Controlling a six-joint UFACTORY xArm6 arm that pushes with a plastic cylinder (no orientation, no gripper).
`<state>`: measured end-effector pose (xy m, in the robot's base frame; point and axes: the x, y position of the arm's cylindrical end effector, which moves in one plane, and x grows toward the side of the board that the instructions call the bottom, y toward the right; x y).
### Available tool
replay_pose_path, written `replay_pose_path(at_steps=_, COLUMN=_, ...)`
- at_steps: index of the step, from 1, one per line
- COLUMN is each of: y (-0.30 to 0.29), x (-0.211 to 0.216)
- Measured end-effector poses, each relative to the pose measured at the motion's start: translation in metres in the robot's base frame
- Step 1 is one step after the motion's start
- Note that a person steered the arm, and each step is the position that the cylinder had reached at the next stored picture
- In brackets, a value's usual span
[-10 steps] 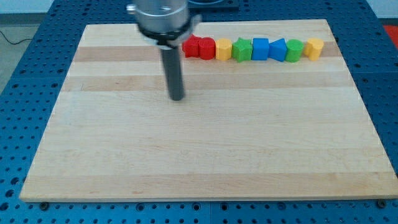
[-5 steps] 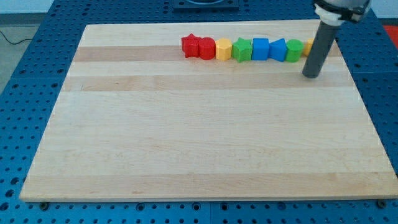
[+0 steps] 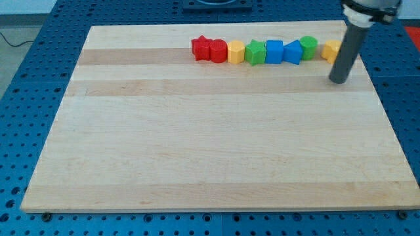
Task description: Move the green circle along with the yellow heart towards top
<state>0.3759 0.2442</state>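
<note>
Well, my tip (image 3: 339, 80) below yellow heart (image 3: 330, 50)

The yellow heart (image 3: 330, 50) at upper right is partly hidden by the rod, whose top is cropped.

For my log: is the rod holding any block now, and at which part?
Nothing is held. My tip rests on the board below the yellow heart, apart from it and from the green circle.

We count eight blocks, all up-left of our tip (image 3: 339, 81): two red (image 3: 202, 48) (image 3: 218, 50), two yellow (image 3: 235, 52) (image 3: 330, 50), two green (image 3: 255, 52) (image 3: 308, 45), two blue (image 3: 274, 51) (image 3: 293, 52).
</note>
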Motion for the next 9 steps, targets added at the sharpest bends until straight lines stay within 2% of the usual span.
replay_pose_path(at_steps=1, y=0.028, x=-0.026)
replay_pose_path(at_steps=2, y=0.018, x=-0.07)
replay_pose_path(at_steps=3, y=-0.018, x=-0.108)
replay_pose_path(at_steps=4, y=-0.01, x=-0.111)
replay_pose_path(at_steps=5, y=-0.003, x=-0.091)
replay_pose_path(at_steps=7, y=-0.062, x=-0.06)
replay_pose_path(at_steps=8, y=-0.075, x=-0.072)
replay_pose_path(at_steps=9, y=-0.066, x=-0.104)
